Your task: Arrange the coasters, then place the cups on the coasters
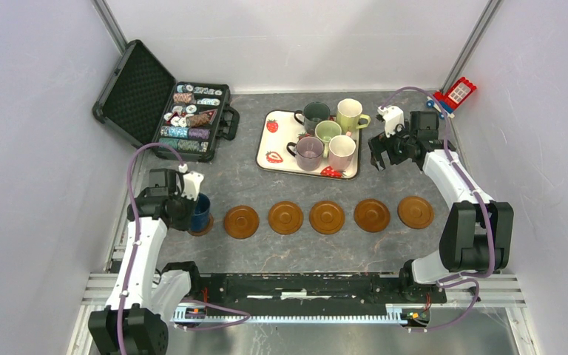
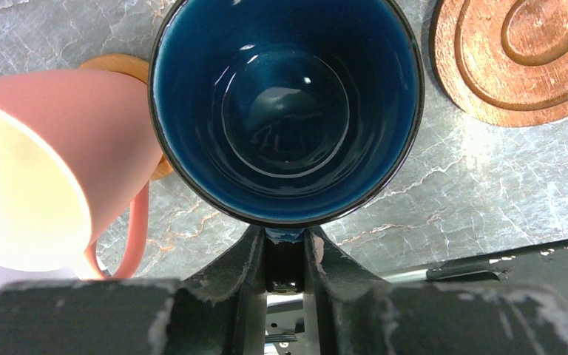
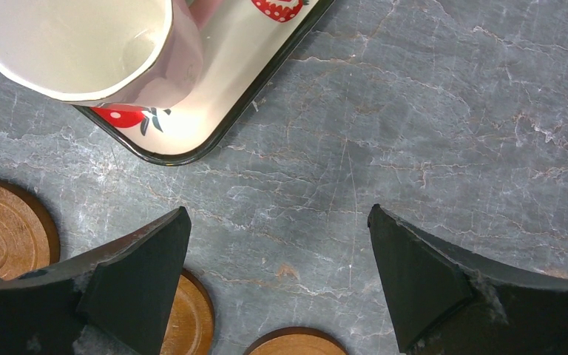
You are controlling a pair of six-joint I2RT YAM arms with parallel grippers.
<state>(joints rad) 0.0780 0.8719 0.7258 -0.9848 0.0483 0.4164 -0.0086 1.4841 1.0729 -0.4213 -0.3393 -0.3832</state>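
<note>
My left gripper [image 2: 287,255] is shut on the handle of the navy blue cup [image 2: 287,111]. That cup [image 1: 201,212] stands over the leftmost visible coaster [image 1: 204,229] of the row. A pink cup [image 2: 44,170] sits just left of it on another coaster [image 2: 118,66]; my left arm hides it from above. Several bare coasters [image 1: 286,217] run rightward to the last one [image 1: 416,211]. My right gripper [image 3: 277,214] hangs open and empty over the table beside the tray's corner [image 3: 214,126], near a pale cup [image 3: 81,44]. Seen from above, my right gripper [image 1: 384,151] is right of the tray.
The strawberry-print tray [image 1: 277,159] at the back centre holds several cups, among them a dark one [image 1: 313,115] and a yellow-green one [image 1: 351,115]. An open black case of poker chips [image 1: 192,118] lies back left. A red toy block [image 1: 458,92] sits back right.
</note>
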